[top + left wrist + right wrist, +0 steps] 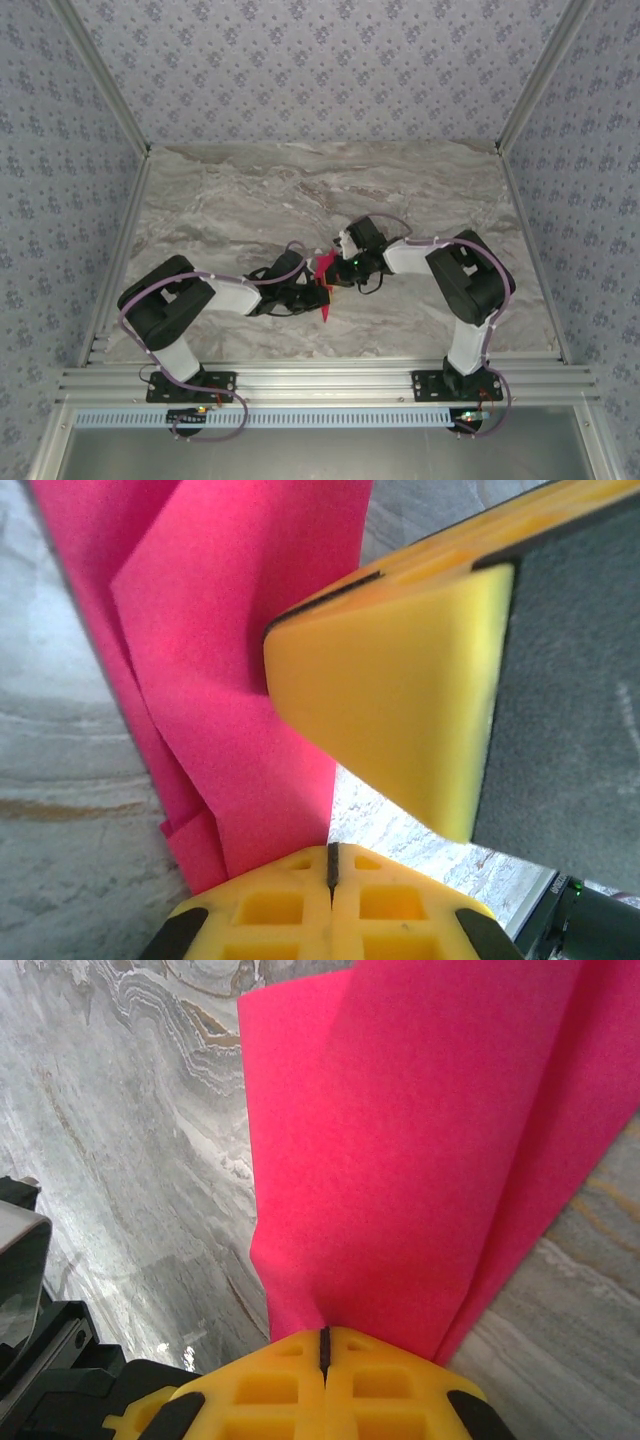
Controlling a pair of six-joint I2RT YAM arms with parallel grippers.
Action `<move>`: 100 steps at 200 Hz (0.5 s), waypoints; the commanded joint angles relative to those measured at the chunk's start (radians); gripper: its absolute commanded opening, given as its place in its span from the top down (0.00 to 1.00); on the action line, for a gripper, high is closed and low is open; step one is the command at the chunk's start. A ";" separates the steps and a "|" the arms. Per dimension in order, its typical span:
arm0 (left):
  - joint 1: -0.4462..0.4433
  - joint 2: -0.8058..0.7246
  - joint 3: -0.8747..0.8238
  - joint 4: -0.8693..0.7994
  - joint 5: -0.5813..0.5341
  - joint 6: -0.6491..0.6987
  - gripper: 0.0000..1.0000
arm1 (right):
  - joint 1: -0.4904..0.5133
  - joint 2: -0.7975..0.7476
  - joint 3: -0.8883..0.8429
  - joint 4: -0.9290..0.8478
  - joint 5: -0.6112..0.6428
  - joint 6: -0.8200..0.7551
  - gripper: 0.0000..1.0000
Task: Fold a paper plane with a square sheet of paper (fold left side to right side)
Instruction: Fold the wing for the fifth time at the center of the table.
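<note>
The paper point(324, 270) is being gripped by the clenched left gripper point(330, 860) and right gripper point(323, 1338); tearing is being risked if pulled apart.

Lab cell: aluminium frame point(320, 380), marble table point(300, 190)

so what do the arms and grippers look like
The left arm and right arm each have bulky black joints, white links and a pale purple cable looping alongside. The left gripper and right gripper have bright yellow plastic fingers moulded with square recesses, with black at the edges.
</note>
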 commanded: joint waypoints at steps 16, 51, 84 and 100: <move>-0.014 0.051 -0.055 -0.147 -0.037 -0.010 1.00 | -0.065 0.061 0.068 -0.050 0.089 -0.065 1.00; -0.014 0.064 -0.066 -0.125 -0.035 -0.019 1.00 | -0.106 0.105 0.138 -0.085 0.091 -0.092 1.00; -0.014 0.066 -0.066 -0.120 -0.032 -0.019 1.00 | -0.157 0.160 0.208 -0.118 0.086 -0.122 1.00; -0.014 0.064 -0.067 -0.114 -0.032 -0.022 1.00 | -0.186 0.188 0.241 -0.132 0.088 -0.136 1.00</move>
